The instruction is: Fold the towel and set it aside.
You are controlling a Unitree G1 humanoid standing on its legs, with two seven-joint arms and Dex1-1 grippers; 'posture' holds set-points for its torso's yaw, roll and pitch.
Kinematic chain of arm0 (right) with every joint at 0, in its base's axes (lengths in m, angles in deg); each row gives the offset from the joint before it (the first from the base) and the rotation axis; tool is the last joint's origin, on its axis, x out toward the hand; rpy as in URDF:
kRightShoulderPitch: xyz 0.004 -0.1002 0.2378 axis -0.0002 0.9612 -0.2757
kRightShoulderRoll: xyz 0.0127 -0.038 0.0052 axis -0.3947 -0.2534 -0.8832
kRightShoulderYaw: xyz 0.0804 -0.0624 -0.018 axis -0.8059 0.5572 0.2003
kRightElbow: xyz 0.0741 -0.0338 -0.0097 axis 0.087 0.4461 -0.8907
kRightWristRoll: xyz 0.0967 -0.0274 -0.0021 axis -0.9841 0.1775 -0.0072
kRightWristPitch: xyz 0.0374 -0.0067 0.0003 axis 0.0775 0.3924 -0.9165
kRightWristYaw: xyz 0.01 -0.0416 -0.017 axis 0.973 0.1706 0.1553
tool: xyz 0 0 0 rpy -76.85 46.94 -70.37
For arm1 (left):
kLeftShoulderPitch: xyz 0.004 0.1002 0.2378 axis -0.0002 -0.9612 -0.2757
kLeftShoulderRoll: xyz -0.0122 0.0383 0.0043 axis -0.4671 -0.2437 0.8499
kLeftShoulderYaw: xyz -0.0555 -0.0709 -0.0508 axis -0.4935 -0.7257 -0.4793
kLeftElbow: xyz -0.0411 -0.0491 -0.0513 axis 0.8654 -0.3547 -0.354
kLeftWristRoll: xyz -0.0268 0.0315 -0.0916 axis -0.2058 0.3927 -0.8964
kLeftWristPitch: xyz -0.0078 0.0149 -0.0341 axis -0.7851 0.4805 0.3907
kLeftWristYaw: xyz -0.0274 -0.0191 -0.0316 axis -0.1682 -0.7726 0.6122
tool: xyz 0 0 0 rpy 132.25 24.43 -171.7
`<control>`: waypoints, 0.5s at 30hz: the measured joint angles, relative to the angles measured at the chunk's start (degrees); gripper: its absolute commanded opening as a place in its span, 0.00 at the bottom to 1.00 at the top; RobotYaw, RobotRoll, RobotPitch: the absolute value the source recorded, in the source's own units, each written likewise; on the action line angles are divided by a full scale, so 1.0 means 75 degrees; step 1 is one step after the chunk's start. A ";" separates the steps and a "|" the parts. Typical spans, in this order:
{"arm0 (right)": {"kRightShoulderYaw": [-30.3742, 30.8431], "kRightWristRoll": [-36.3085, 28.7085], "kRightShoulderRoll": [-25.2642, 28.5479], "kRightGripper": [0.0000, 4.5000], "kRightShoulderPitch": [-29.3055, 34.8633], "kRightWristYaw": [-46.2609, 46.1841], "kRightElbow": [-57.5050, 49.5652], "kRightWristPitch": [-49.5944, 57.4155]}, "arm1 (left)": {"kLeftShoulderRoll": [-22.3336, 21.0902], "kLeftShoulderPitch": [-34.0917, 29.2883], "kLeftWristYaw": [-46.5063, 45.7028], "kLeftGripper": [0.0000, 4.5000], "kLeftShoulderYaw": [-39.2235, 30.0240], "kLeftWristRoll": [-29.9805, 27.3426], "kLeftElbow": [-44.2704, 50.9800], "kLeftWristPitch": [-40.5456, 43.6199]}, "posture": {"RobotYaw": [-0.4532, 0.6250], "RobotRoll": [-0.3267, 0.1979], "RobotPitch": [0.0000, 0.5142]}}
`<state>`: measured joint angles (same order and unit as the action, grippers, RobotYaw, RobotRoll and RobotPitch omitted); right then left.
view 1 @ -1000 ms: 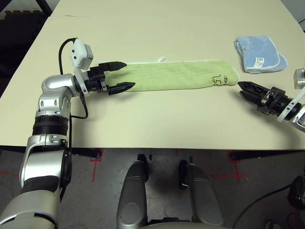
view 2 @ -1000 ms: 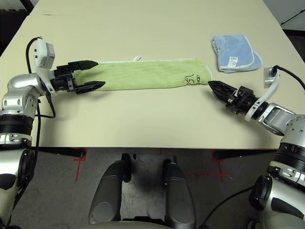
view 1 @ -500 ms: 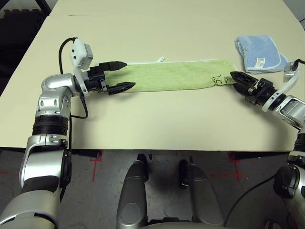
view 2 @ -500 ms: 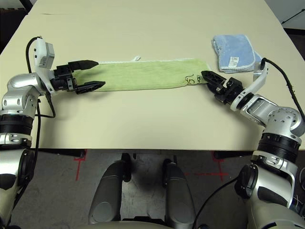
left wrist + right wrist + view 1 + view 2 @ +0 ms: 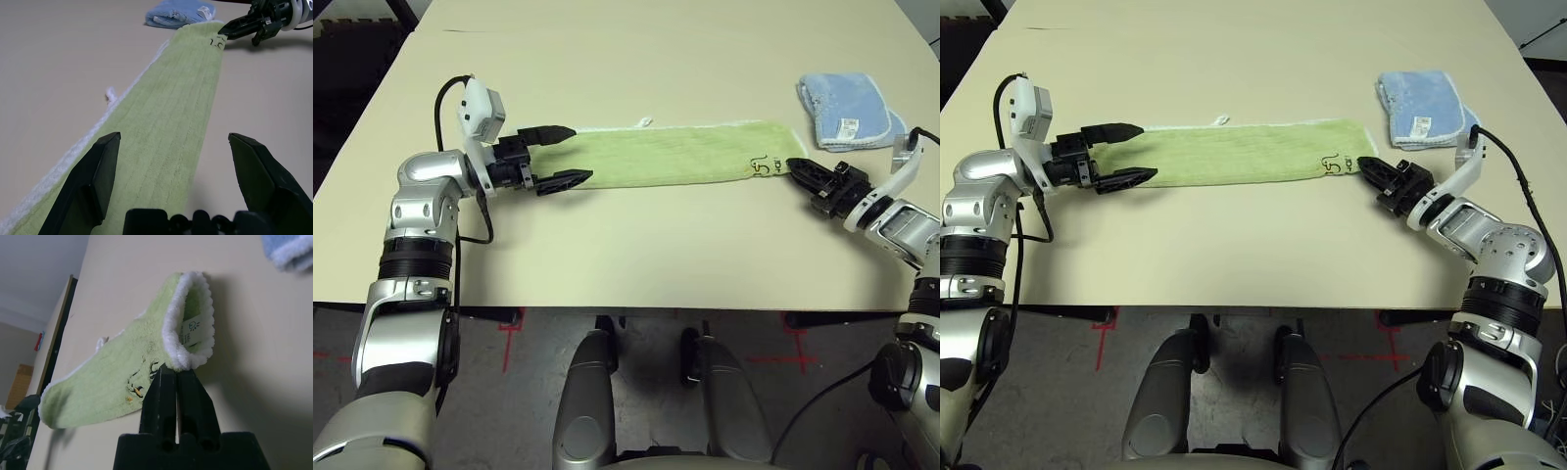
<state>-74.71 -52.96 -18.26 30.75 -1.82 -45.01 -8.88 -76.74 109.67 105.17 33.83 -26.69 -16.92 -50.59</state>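
We see the table [image 5: 636, 255] bare along its near edge, with both arms reaching in from either side.

Our right gripper [image 5: 1368, 166] lies level just above the table, pointing toward the left, its two black fingers [image 5: 176, 387] pressed together. In the right wrist view they pinch the near corner of the towel [image 5: 675, 155] at its right-hand end, where the white stitched edging curls up and the small white tag [image 5: 191, 330] shows inside the fold. The dark embroidered logo [image 5: 762, 164] sits just beside the fingertips.

The towel itself lies as a long, narrow light green strip stretched across the middle of the table from left to right, flat apart from that lifted corner. A small white loop [image 5: 645, 122] sticks out from its far edge.

Our left gripper [image 5: 566, 155] is at the strip's left-hand end, level and pointing right, its fingers [image 5: 93, 171] spread wide apart. One finger is over the far edge of the cloth, the other just off the near edge; whether they touch the cloth we cannot tell. Nothing is clamped between them.

Farther back on the right, a smaller light blue folded cloth [image 5: 847, 110] rests on the table, near the towel's right end but apart from it, behind our right forearm [image 5: 1474, 230]. Nothing lies between the two grippers except the towel.
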 measured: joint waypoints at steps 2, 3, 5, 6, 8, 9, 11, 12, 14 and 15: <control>0.0001 -0.0005 0.0000 0.01 0.0045 -0.0025 0.0000 -0.0089 | 0.0000 -0.0058 0.0000 1.00 0.0000 0.0000 0.0107 0.0024 | 0.43 0.62 0.61; 0.0002 -0.0006 0.0000 0.01 0.0058 -0.0033 0.0000 -0.0120 | 0.0000 -0.0080 0.0000 1.00 0.0000 -0.0002 0.0137 0.0033 | 0.43 0.62 0.61; 0.0003 -0.0014 0.0000 0.01 0.0089 -0.0035 0.0000 -0.0188 | 0.0000 -0.0090 -0.0001 1.00 0.0000 -0.0002 0.0139 0.0054 | 0.43 0.62 0.60; 0.0003 -0.0017 0.0000 0.01 0.0102 -0.0034 -0.0001 -0.0223 | 0.0000 -0.0090 -0.0001 1.00 0.0000 -0.0002 0.0140 0.0063 | 0.43 0.62 0.60; 0.0003 -0.0054 0.0009 0.01 0.0137 -0.0033 -0.0013 -0.0256 | 0.0000 -0.0090 -0.0001 1.00 0.0000 -0.0002 0.0143 0.0072 | 0.42 0.62 0.60; 0.0003 -0.0088 0.0034 0.01 0.0177 -0.0029 -0.0033 -0.0262 | 0.0000 -0.0090 -0.0001 1.00 0.0000 -0.0002 0.0145 0.0079 | 0.42 0.62 0.60; 0.0001 -0.0137 0.0144 0.01 0.0305 -0.0027 -0.0098 -0.0262 | 0.0000 -0.0091 -0.0001 1.00 0.0000 -0.0002 0.0146 0.0092 | 0.42 0.62 0.60; -0.0004 -0.0165 0.0224 0.01 0.0386 -0.0027 -0.0126 -0.0262 | -0.0001 -0.0091 0.0000 1.00 0.0000 -0.0002 0.0147 0.0099 | 0.42 0.62 0.60; -0.0125 -0.0210 0.0351 0.01 0.0529 -0.0043 -0.0161 -0.0257 | -0.0002 -0.0091 -0.0001 1.00 0.0000 -0.0003 0.0147 0.0117 | 0.41 0.62 0.60; -0.0199 -0.0267 0.0408 0.01 0.0613 -0.0046 -0.0195 -0.0229 | 0.0002 -0.0090 -0.0003 1.00 0.0000 -0.0003 0.0146 0.0122 | 0.41 0.62 0.60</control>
<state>-76.20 -54.96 -15.20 35.35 -2.16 -46.47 -10.60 -76.72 108.99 105.15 33.83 -26.71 -15.82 -49.68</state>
